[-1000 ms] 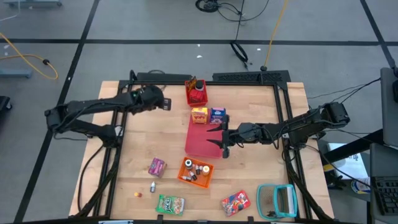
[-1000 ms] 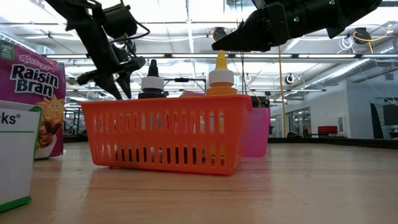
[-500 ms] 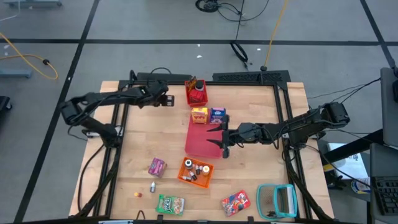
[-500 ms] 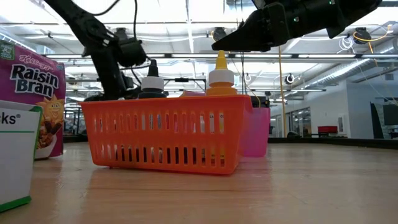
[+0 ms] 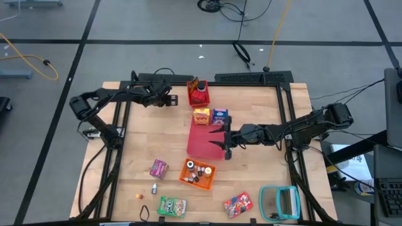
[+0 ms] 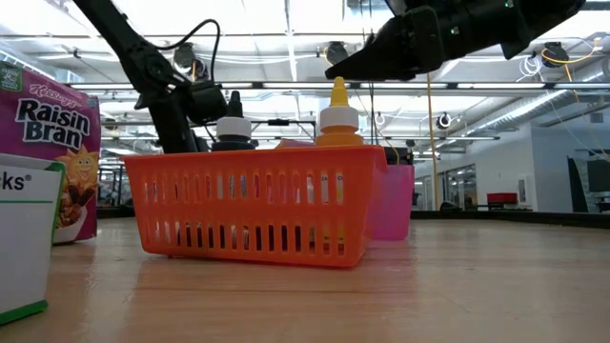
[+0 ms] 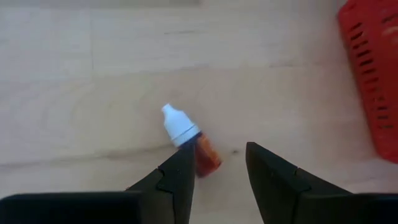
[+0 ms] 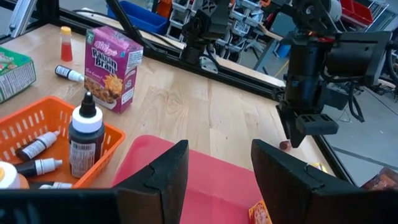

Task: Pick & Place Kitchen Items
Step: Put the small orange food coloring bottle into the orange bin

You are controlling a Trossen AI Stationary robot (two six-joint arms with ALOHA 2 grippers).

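The left pincer [image 5: 168, 100] reaches over the far part of the wooden table [image 5: 144, 141], just left of the red bin [image 5: 199, 95]. Its fingers are spread, and in the left wrist view a tiny bottle [image 7: 189, 138] with a white cap and reddish body lies on its side on the wood just ahead of them — the fingers stand apart on either side of its lower end, not pinching it.

The right pincer [image 5: 223, 139] hangs over the right edge of the pinkish-red bin [image 5: 201, 141] at mid-table, fingers spread and holding nothing. At that bin's far end stand a yellow carton [image 5: 201, 116] and a blue carton [image 5: 220, 116], side by side. Just near of the pinkish-red bin sits the orange bin [image 5: 196, 173] with small bottles in it; the low view shows a dark-capped bottle [image 6: 232, 129] and a yellow-capped bottle [image 6: 336, 116] rising above its rim.

Left of the orange bin lies a pink-purple carton [image 5: 158, 167]. Along the near edge lie a green snack packet [image 5: 171, 205] and a red snack packet [image 5: 238, 203] — a teal-framed object [image 5: 280, 201] rests at the near right corner.
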